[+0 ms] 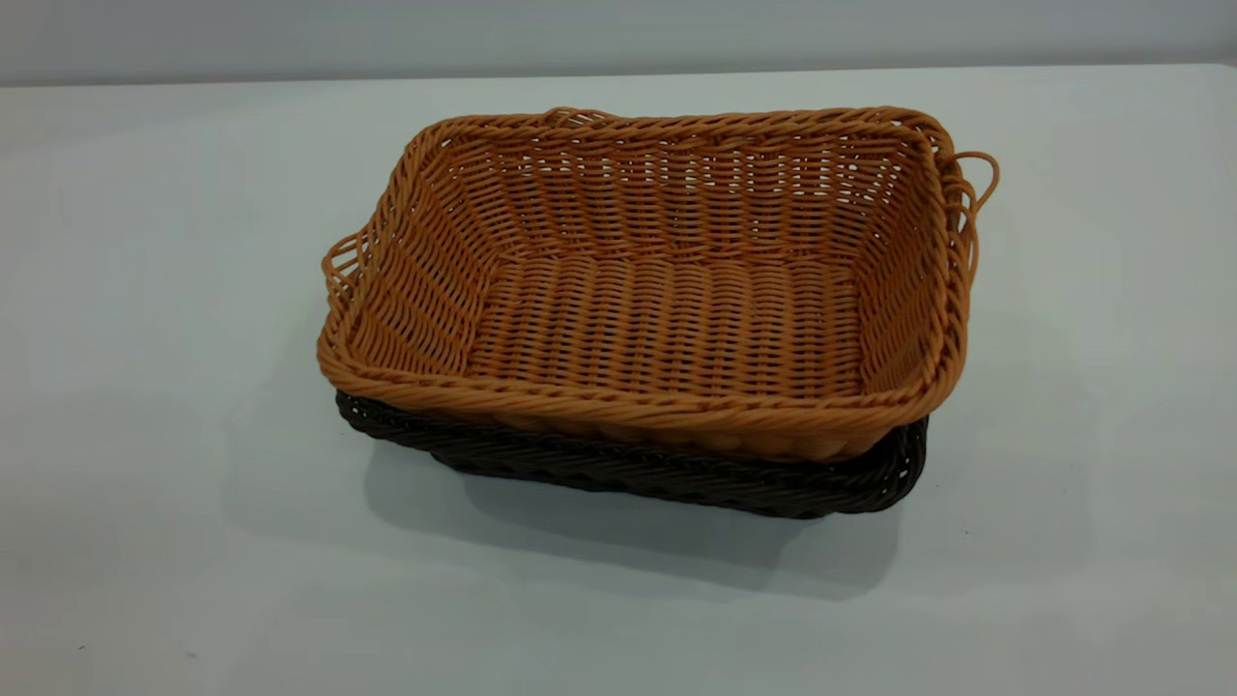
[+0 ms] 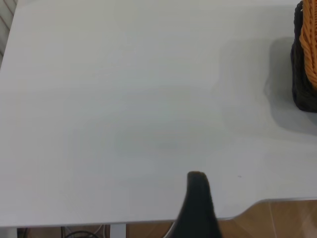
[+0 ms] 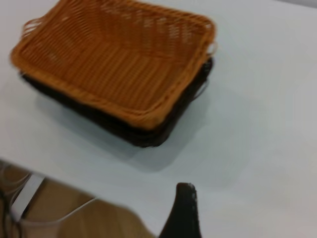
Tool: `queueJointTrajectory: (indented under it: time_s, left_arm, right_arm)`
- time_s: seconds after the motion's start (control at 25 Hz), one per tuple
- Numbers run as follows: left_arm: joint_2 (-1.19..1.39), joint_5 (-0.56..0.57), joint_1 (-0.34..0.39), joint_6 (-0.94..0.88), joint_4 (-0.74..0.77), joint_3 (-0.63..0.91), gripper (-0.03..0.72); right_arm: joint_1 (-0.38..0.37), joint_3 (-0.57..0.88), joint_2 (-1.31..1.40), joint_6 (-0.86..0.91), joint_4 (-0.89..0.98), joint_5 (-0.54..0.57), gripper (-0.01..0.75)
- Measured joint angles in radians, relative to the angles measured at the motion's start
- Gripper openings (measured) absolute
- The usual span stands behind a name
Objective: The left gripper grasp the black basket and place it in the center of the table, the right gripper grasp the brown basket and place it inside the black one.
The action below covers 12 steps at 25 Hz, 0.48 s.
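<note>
The brown basket (image 1: 667, 280) sits nested inside the black basket (image 1: 676, 478) in the middle of the table (image 1: 145, 387). Only the black basket's rim and near wall show under it. Both baskets also show in the right wrist view, the brown basket (image 3: 114, 54) on top of the black one (image 3: 143, 131). The left wrist view catches only a corner of both baskets. Neither gripper shows in the exterior view. Of my left gripper only one dark finger (image 2: 197, 198) shows, over the table's edge, far from the baskets. Of my right gripper only one dark finger (image 3: 184, 210) shows, back from the baskets, holding nothing.
The table edge (image 2: 277, 201) and the wooden floor (image 2: 287, 223) beyond it lie close to the left gripper. The table edge (image 3: 74, 191) and cables (image 3: 29, 213) lie near the right gripper. A grey wall (image 1: 618, 34) stands behind the table.
</note>
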Motion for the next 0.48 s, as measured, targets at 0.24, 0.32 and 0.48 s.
queueJointTrajectory:
  time_s: [0.24,0.32,0.48]
  left_arm:
    - [0.0,0.0,0.0,0.0,0.0,0.0,0.537]
    - [0.0,0.0,0.0,0.0,0.0,0.0,0.537]
    - [0.0,0.0,0.0,0.0,0.0,0.0,0.537]
  right_arm:
    - [-0.189,0.0,-0.013,0.026,-0.024,-0.001,0.59]
    - [-0.218,0.0,-0.013,0.046,-0.044,-0.002,0.59]
    - [-0.232,0.0,-0.013,0.109,-0.088,-0.004,0.59]
